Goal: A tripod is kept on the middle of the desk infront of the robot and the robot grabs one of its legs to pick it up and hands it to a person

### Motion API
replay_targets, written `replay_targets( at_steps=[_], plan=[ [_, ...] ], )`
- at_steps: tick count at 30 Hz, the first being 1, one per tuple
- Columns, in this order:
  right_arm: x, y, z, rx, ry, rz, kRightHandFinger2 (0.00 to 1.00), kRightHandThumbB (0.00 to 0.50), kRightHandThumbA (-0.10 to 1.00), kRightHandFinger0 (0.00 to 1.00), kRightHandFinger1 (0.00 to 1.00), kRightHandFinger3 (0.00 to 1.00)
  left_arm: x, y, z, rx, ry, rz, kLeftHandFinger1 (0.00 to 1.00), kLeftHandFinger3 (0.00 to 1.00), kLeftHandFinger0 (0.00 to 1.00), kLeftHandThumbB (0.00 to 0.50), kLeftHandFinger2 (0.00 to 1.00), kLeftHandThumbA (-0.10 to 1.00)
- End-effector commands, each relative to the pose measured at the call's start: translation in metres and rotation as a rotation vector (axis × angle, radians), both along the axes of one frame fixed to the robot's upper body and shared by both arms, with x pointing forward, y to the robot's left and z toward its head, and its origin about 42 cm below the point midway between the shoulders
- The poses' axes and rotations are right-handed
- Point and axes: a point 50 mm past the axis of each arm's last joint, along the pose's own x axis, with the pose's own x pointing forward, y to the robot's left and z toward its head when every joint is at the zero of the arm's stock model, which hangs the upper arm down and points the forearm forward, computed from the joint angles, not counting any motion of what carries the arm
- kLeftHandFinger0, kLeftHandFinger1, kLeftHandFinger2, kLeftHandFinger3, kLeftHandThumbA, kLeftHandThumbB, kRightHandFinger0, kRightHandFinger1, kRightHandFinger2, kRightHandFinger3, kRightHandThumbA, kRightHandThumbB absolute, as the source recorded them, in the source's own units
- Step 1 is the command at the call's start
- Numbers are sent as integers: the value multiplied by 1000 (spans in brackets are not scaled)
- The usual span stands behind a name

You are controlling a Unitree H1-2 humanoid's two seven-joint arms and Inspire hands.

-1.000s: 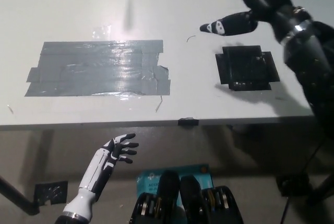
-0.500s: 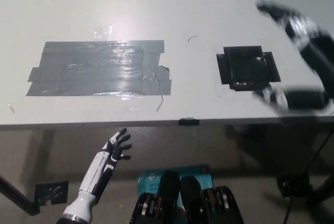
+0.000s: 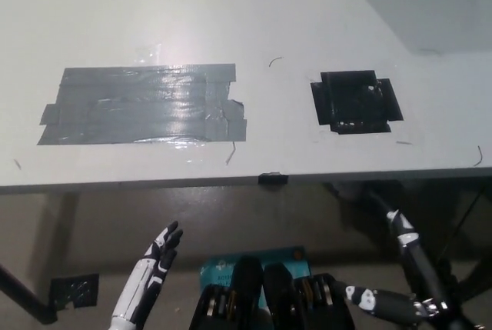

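One white surface [image 3: 307,7] is filling most of the view, and two taped patches are lying on it: one grey patch [image 3: 138,105], made of overlapping strips too merged to count, and one black patch [image 3: 354,103]. One small black tab [image 3: 269,179] is sitting on the surface's front edge. One black object [image 3: 430,7] is showing at the top right. Below the edge, two hands are showing: one white left hand [image 3: 160,257] and one black right hand [image 3: 407,284]. Two things are lying on the floor: one blue sheet [image 3: 254,262] and one black taped scrap [image 3: 74,288].
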Motion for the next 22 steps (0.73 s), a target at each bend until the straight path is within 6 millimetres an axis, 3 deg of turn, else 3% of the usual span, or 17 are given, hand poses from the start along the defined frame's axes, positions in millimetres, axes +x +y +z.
replay_targets(
  at_steps=[1, 3, 7, 15, 22],
  plan=[
    [3, -2, -33, 23, -109, -111, 1000, 260, 935, 1000, 1000, 1000, -6, -3, 9, -42, -82, 45, 1000, 1000, 1000, 168, 1000, 1000],
    [2, -5, -41, 13, -73, -102, 1000, 274, 940, 1000, 1000, 1000, -6, -5, 12, -48, -85, 51, 1000, 1000, 1000, 161, 1000, 1000],
    [-2, -5, -47, 25, -49, -86, 1000, 248, 917, 1000, 1000, 1000, -10, -5, 7, -51, -70, 59, 1000, 1000, 1000, 145, 1000, 1000],
    [-3, -8, -56, 16, -17, -46, 1000, 247, 911, 1000, 1000, 1000, -17, -10, -8, -63, -42, 63, 1000, 1000, 1000, 120, 1000, 1000],
    [0, -2, -58, 10, -9, -28, 1000, 246, 897, 1000, 1000, 1000, -19, 1, -7, -58, -57, 83, 1000, 1000, 1000, 143, 1000, 1000]
  ],
)
